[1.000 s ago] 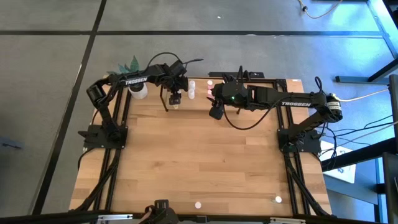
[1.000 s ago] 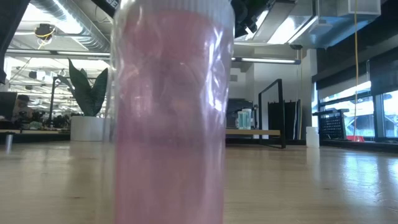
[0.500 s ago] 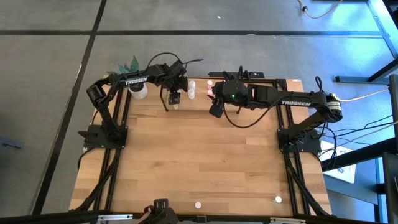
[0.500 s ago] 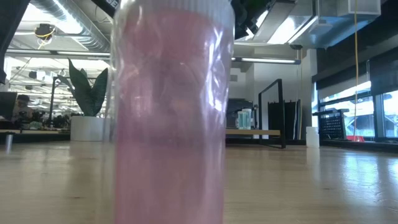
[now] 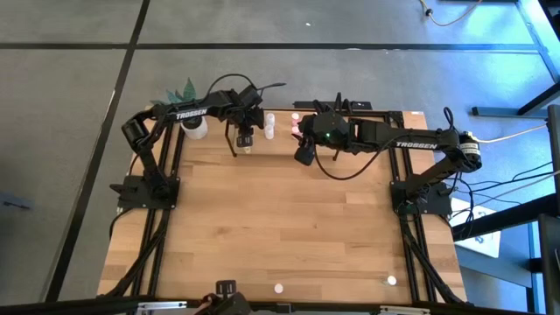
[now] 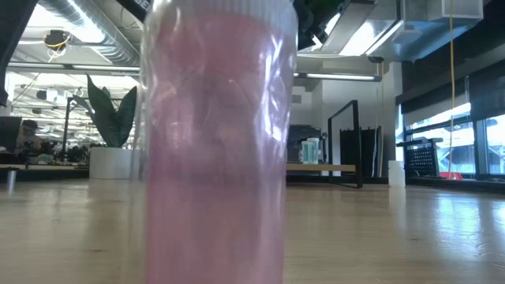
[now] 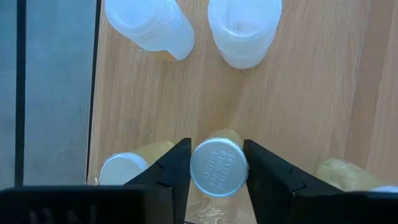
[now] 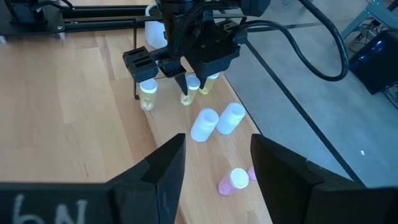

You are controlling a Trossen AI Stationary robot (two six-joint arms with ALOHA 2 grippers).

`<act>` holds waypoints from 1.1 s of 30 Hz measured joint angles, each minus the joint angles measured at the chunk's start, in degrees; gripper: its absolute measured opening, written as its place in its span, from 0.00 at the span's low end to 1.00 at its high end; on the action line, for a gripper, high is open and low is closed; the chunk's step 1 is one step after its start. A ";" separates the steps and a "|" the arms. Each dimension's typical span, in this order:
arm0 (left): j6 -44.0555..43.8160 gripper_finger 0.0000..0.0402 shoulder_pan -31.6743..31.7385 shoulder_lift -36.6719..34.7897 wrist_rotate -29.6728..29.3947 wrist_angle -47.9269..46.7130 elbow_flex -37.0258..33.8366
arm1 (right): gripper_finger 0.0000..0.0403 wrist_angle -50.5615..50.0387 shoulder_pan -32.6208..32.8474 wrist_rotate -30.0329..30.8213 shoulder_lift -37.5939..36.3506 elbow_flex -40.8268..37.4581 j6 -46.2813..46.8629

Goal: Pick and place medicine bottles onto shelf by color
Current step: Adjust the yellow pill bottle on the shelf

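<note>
Left claw (image 7: 217,167) at the bottom middle of its wrist view is pinching a yellow bottle (image 7: 218,167) on the shelf (image 7: 298,81), right claw (image 8: 214,165) waits spread nearby, so next it probably needs a straight lift.

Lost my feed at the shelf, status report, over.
Left gripper closed around a yellowish bottle on the shelf. Right gripper open, empty, alongside. Pink bottle blocks the low view.
</note>
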 joint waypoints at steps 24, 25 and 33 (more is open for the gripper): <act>0.37 0.25 0.00 -0.17 -2.12 -3.28 0.16 | 0.46 0.00 0.00 -0.47 0.00 0.00 0.00; 0.37 0.25 0.00 -0.17 -2.12 -3.49 0.16 | 0.46 0.00 0.00 -0.48 0.00 0.00 0.00; 0.31 0.30 0.00 -0.17 -2.73 -3.84 0.10 | 0.46 0.00 0.00 -0.50 0.00 0.00 0.00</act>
